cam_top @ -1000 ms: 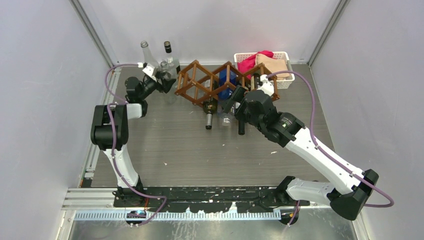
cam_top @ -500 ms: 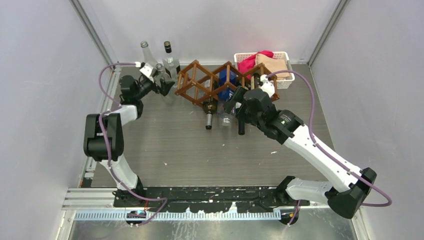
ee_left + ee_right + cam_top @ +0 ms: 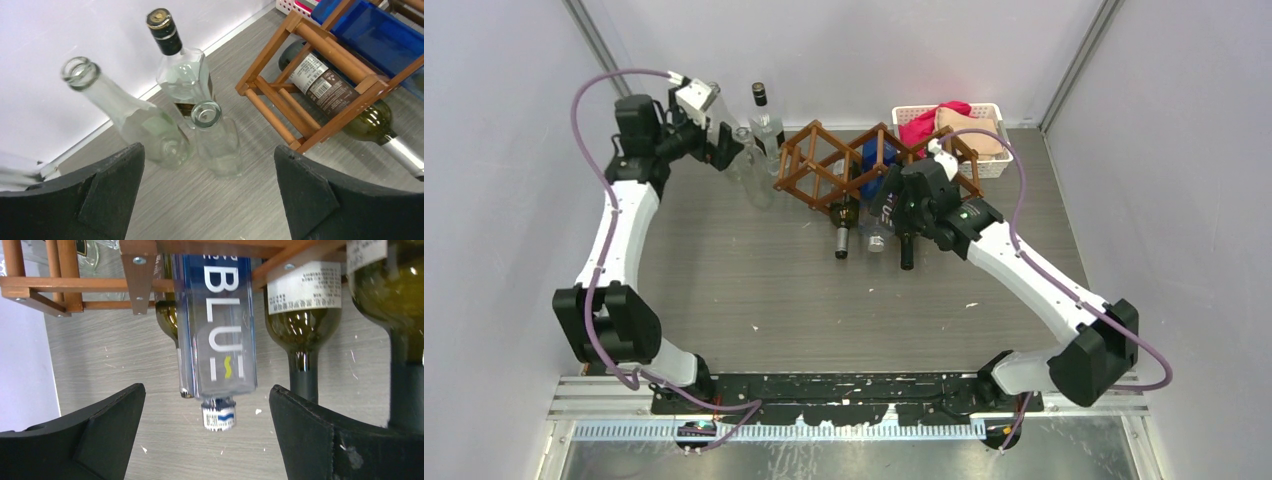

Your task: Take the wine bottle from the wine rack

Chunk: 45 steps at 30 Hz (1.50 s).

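Observation:
The brown lattice wine rack (image 3: 824, 165) (image 3: 295, 75) (image 3: 75, 285) stands at the back of the table. Dark green wine bottles (image 3: 842, 225) (image 3: 302, 325) lie in its lower cells, necks toward me. Between them lies a clear bottle with white lettering (image 3: 220, 330) (image 3: 876, 215). My right gripper (image 3: 889, 212) (image 3: 207, 390) is open, its fingers on either side of that bottle's capped end and not touching it. My left gripper (image 3: 724, 152) (image 3: 208, 150) is open and empty, raised over three clear upright bottles (image 3: 215, 137) left of the rack.
The standing bottles are a tall open-necked one (image 3: 145, 125), a black-capped one (image 3: 182, 75) and a short one. A white basket (image 3: 989, 165) with red and tan cloths sits at the back right, behind the rack. Grey walls close in the table.
My left gripper opened, let go of the short clear bottle and pulled up and back to the left. My right gripper moved closer to the rack, in front of the white-lettered bottle.

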Each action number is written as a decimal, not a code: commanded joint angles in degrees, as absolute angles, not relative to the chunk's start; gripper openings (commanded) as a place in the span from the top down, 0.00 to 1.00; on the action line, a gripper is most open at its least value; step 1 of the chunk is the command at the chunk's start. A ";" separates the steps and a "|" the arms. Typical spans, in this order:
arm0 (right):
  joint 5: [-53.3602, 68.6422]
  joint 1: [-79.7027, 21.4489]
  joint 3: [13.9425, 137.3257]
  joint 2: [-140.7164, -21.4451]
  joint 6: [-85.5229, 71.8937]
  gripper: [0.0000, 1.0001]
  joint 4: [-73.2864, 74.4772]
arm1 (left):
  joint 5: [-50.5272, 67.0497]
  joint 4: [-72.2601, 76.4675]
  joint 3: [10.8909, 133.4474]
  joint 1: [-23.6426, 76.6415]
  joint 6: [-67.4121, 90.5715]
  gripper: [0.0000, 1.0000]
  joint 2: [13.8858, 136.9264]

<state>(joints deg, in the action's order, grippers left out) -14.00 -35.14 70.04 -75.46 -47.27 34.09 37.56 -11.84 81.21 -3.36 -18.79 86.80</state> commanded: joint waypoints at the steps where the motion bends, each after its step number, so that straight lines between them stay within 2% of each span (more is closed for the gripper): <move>1: -10.80 -34.06 70.46 -77.91 -42.68 0.00 25.23 | 36.10 -39.99 92.81 -5.74 -21.22 0.00 84.11; 5: -9.67 -33.09 69.68 -80.33 -41.46 0.00 22.21 | 36.86 -50.84 100.74 -6.57 -20.10 0.00 83.76; 11: -8.84 -31.73 67.35 -82.03 -41.31 0.02 18.68 | 40.62 -58.35 105.44 -6.60 -17.76 0.00 82.85; 32: -12.02 -31.82 60.22 -86.34 -46.95 0.17 5.74 | 41.44 -56.78 100.48 -6.60 -19.10 0.02 79.66; 38: -12.81 -31.88 57.47 -86.31 -48.38 0.30 1.76 | 42.67 -57.17 100.65 -6.59 -18.75 0.03 79.81; 43: -12.99 -31.89 53.33 -82.96 -49.42 0.53 -2.19 | 43.76 -57.05 99.03 -6.39 -19.17 0.03 78.88; 45: -13.57 -31.85 51.67 -80.68 -49.82 0.65 -2.79 | 44.18 -57.04 97.51 -5.75 -20.03 0.05 78.18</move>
<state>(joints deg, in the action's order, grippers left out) -10.59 -31.99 55.18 -85.36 -48.21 0.69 41.50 -57.71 99.24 -6.44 -18.55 81.06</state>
